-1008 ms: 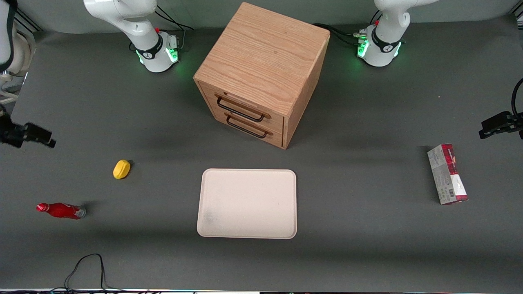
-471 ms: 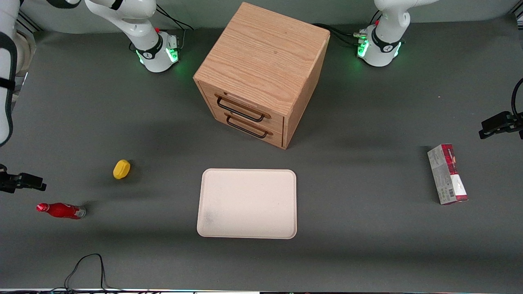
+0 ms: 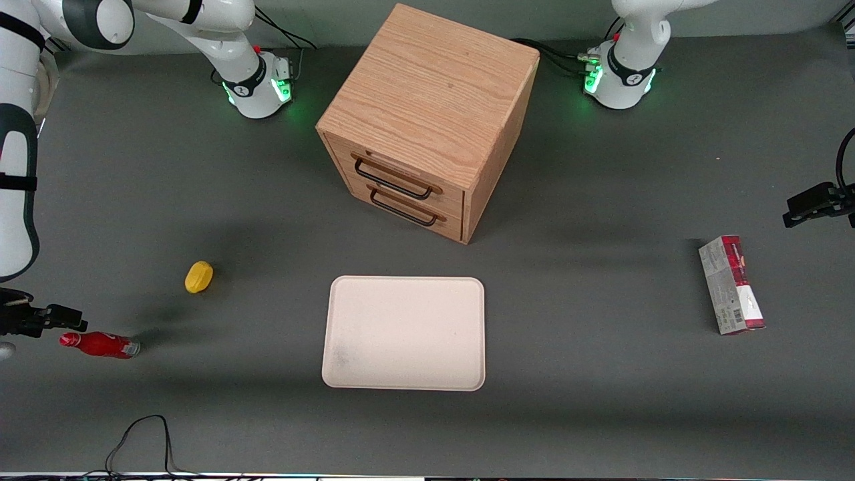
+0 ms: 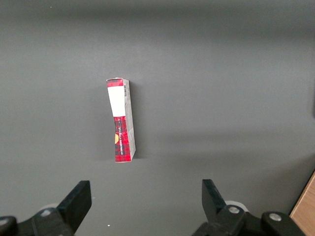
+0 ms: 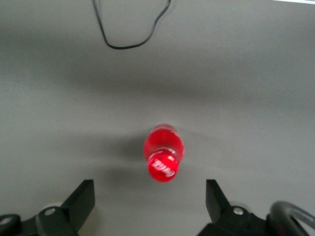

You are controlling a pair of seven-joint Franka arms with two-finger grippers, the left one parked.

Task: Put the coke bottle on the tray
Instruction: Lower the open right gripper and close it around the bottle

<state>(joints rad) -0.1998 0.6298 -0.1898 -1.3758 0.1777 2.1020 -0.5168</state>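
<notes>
A wooden drawer cabinet (image 3: 427, 120) with two dark-handled drawers stands mid-table (image 3: 601, 414), toward twelve o'clock. A small yellow object (image 3: 199, 276) lies at about nine o'clock. A red-and-grey carton (image 3: 731, 284) lies flat near three o'clock. A black cable (image 3: 140, 437) loops at seven o'clock.

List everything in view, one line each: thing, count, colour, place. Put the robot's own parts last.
coke bottle: one, red, lying toward the working arm's end of the table.
tray: one, cream, mid-table, in front of the cabinet, nothing on it.
cabinet: one, wooden, two drawers, farther from the front camera than the tray.
yellow object: one, between bottle and cabinet.
carton: one, red and grey, toward the parked arm's end.
cable: one, black, at the table edge nearest the camera.
gripper: one, black, above the bottle, jaws open.
</notes>
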